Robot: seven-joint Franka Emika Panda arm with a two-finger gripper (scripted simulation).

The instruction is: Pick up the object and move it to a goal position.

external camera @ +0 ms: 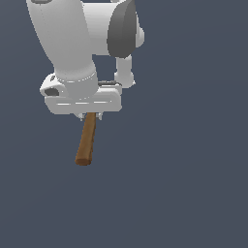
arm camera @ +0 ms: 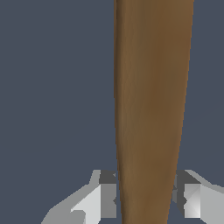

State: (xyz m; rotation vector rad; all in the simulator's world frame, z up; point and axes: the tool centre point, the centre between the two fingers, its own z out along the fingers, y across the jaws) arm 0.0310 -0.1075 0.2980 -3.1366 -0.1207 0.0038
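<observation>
While my gripper (arm camera: pixel 146 199) clamps the hammer (external camera: pixel 86 140) by its brown wooden handle, both fingers (arm camera: pixel 107 197) press its sides and its head stays hidden behind my arm (external camera: pixel 72 43)

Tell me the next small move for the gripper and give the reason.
Probably carry on toward the goal without loosening the grasp. The gripper has a finger on each side of the hammer's wooden handle, pressed close against it, and the handle juts from under the hand in the exterior view. Neither the head nor a goal marker is visible.
</observation>
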